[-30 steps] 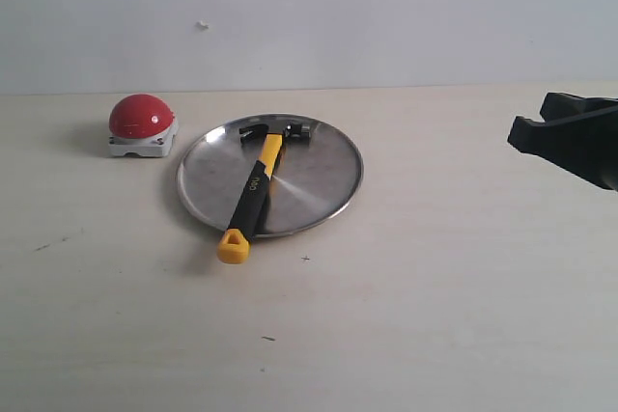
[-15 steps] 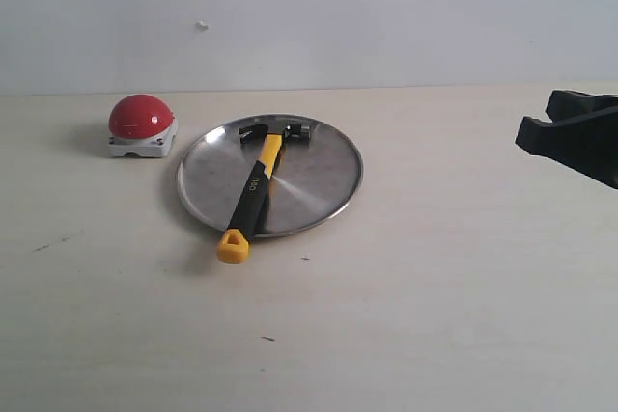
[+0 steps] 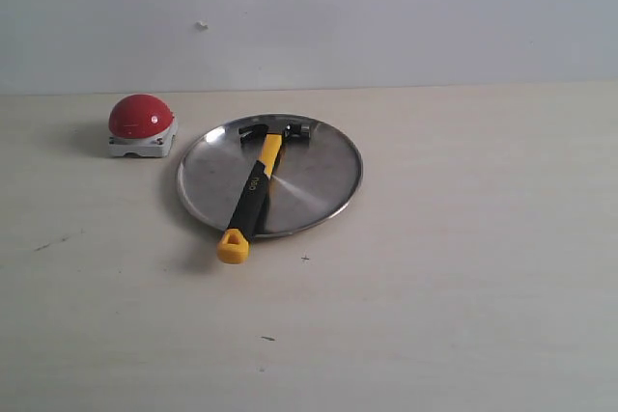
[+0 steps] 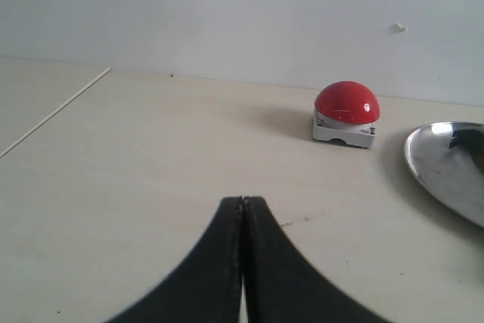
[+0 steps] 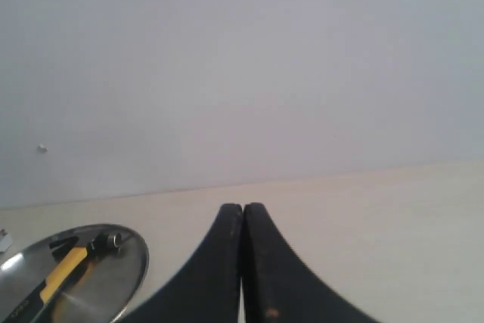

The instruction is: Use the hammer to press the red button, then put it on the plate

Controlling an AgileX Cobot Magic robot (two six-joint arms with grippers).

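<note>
The hammer [image 3: 256, 185] lies across the silver plate [image 3: 323, 176], dark head at the far rim and yellow loop hanging over the near rim onto the table. The red button [image 3: 141, 117] sits on its light-grey base to the left of the plate. Neither arm shows in the exterior view. In the left wrist view my left gripper [image 4: 243, 200] is shut and empty above bare table, with the red button [image 4: 346, 104] and the plate's edge [image 4: 431, 168] ahead. My right gripper [image 5: 243, 206] is shut and empty, with the plate [image 5: 125, 274] and the hammer [image 5: 64, 270] off to one side.
A pale wooden table [image 3: 463, 277] runs back to a plain grey-white wall [image 3: 386, 16]. A few small dark specks [image 3: 267, 339] mark the table near the front. A seam in the tabletop [image 4: 57, 111] shows in the left wrist view.
The right arm's black gripper, seen at the right edge of the exterior view before, has slid out of that view to the right. The hammer, plate and button have not moved.
</note>
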